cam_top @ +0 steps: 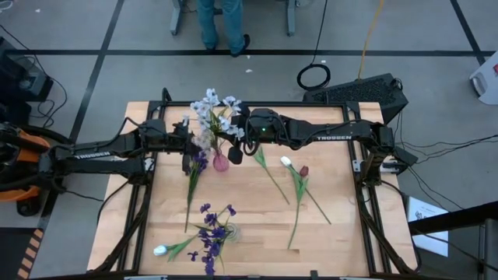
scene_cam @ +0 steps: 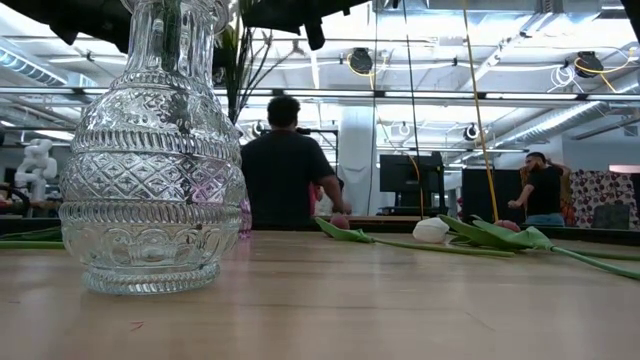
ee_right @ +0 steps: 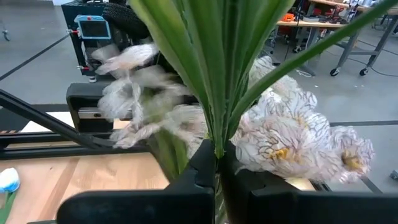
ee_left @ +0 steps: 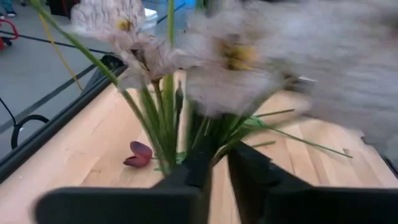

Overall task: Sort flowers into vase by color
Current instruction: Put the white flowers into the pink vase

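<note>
1. I've got both arms meeting at the far middle of the table, over the vase (cam_top: 221, 162).
2. Right gripper (ee_right: 217, 163) is pinched on green stems of the pale flowers (cam_top: 214, 109); left gripper (ee_left: 219, 163) is narrow around the same bunch.
3. Done so far, I'd say: only the pale bunch is at the vase.
4. Left: purple flowers (cam_top: 212, 233) near-left, white tulip (cam_top: 286, 162) and red tulip (cam_top: 303, 170) right of centre, another purple stem (cam_top: 192, 183) beside the vase.
</note>
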